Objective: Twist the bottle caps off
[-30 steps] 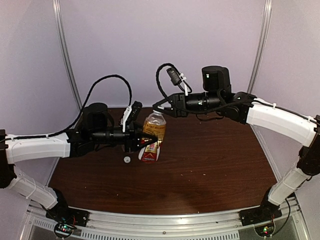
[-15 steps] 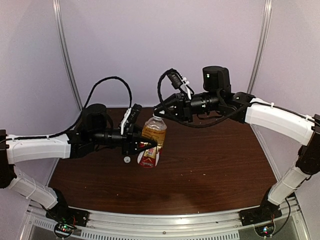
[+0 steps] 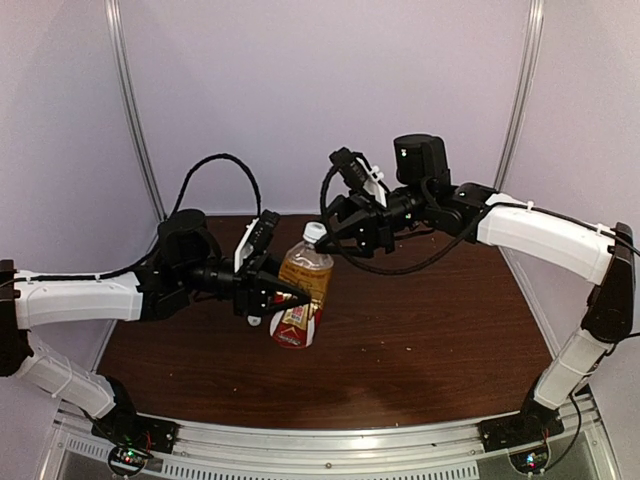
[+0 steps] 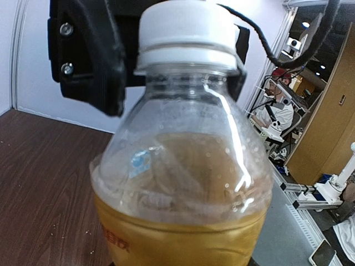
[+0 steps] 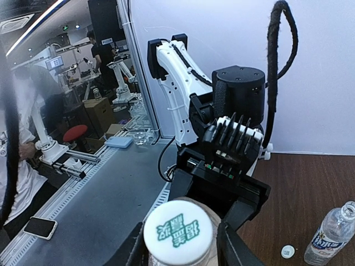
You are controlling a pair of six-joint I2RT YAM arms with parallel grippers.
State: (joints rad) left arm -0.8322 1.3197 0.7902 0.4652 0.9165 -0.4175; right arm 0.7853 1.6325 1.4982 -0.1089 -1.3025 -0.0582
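- Currently you are on the capped bottle: your left tool (image 3: 292, 296) is clamped on the amber bottle (image 3: 303, 275) at its label and holds it tilted over the table (image 3: 430, 320). I cannot tell whether its base touches the wood
- The white cap (image 5: 178, 231) sits fully down on that bottle's neck with the ring under it seated, but I judge that unscrewing has already begun here
- Your right tool (image 3: 333, 236) is at the cap with its fingers (image 5: 228, 246) parted, one on each side. The left wrist view shows a sliver of gap beside the cap, so it reads as open, not pinching
- The other half looks done: the clear bottle (image 5: 331, 235) stands on the table with a bare, open neck, and a loose cap (image 5: 287, 251) lies near it
- For the next move, I would close the right tool squarely on the cap's side wall and keep the left grip firm so the bottle cannot spin, then turn the wrist. The bottle is tilted and holds liquid, so take the cap off gently
- The cap's top carries green printed characters that I cannot read with confidence. Red-orange characters show at the amber label's upper edge, cut off by the frame. The clear bottle's white-blue label has blue script that is too small to read
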